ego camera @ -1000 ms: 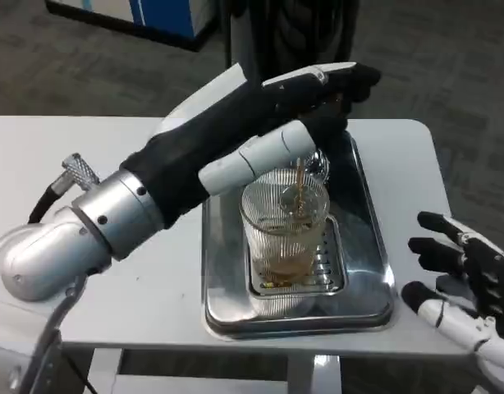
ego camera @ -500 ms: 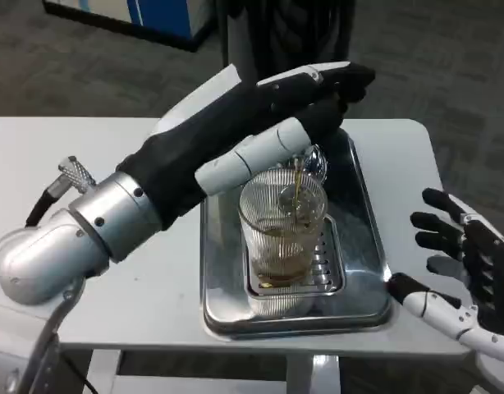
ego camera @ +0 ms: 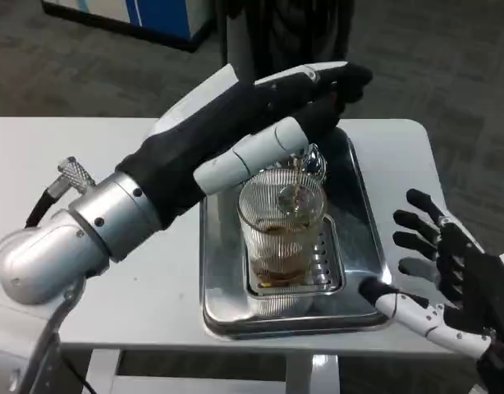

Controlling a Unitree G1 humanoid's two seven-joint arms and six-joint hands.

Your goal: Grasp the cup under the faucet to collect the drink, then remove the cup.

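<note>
The left hand (ego camera: 318, 90) is reached over the faucet (ego camera: 309, 160), its grip hidden. The cup (ego camera: 282, 226) stands upright on the tray (ego camera: 363, 246), directly left of the nearer, spread-fingered right hand (ego camera: 449, 279).

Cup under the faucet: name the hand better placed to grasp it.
Right. The right hand moves open toward the cup, with a free path to it. The left hand reaches over the faucet.
</note>
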